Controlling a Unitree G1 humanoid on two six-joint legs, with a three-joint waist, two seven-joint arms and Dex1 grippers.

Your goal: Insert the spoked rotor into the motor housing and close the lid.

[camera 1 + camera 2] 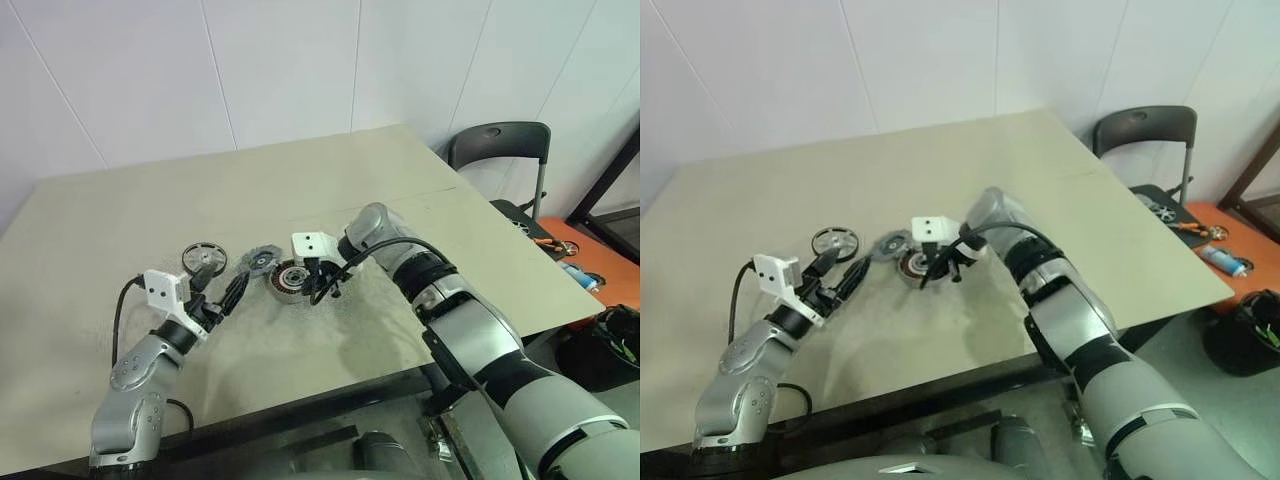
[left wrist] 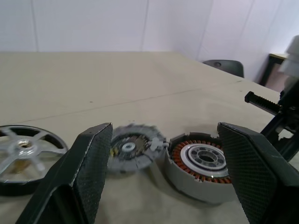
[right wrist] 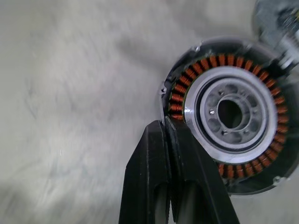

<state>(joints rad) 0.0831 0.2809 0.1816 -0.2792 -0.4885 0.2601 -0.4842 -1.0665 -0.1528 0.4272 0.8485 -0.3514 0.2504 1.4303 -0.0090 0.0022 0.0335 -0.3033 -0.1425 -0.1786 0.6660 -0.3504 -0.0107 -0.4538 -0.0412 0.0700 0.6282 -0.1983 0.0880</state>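
Note:
The motor housing (image 1: 291, 279), a silver-rimmed cup with copper windings (image 3: 219, 109), lies on the table. Touching its left side is the lid, a flat grey wheel with a notched rim (image 2: 133, 147). Further left lies the spoked rotor, a black-rimmed disc with silver spokes (image 2: 23, 154). My left gripper (image 1: 228, 295) is open and level, just short of the lid and housing, which show between its fingers (image 2: 93, 163). My right gripper (image 1: 325, 288) points down, shut and holding nothing, its tips (image 3: 166, 126) at the housing's right rim.
The beige table (image 1: 150, 200) runs back to a white wall. A dark chair (image 1: 500, 150) stands past the table's far right corner. On the floor at the right are an orange mat with tools (image 1: 575, 250) and a black bin (image 1: 610, 345).

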